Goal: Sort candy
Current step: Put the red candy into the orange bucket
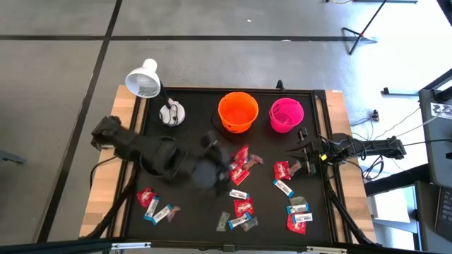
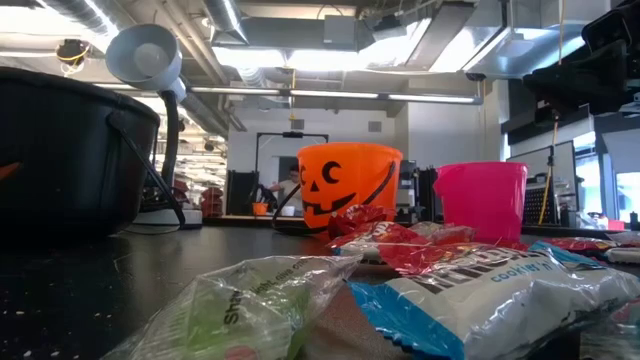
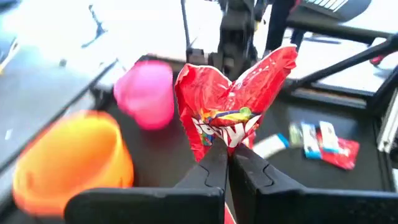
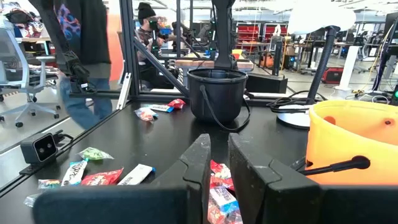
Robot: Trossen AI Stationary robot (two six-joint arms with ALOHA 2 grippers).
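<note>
Item: left claw. Position: raised over the middle of the black tabletop, in front of the orange bucket. Fingers pressed together, pinching a red candy packet by its lower edge; the packet stands upright above the fingertips. A rainbow band and part of some white lettering show on the wrapper; the word cannot be read whole. In the high view this arm is blurred.

Item: right claw. Position: at the tabletop's right edge, right of the orange bucket and the pink bucket. Fingers nearly together with a narrow gap, holding nothing.

Item: loose candy. Position: scattered on the tabletop in front of the orange bucket, in three loose groups: one to the front left, one straight in front, one to the front right. Wrappers red, blue-and-white, a few grey.

Item: blue-and-white packet, closest to the low camera. Legible print: "COOKIE", with larger letters above cut off. Beside it a clear-and-green wrapper with lettering beginning "Sh".

Item: orange bucket. Black jack-o'-lantern face printed on its side; black handle.

Item: black bucket. Position: left of the orange bucket in the low view.

Item: white desk lamp. Position: far left corner, left of the orange bucket.
</note>
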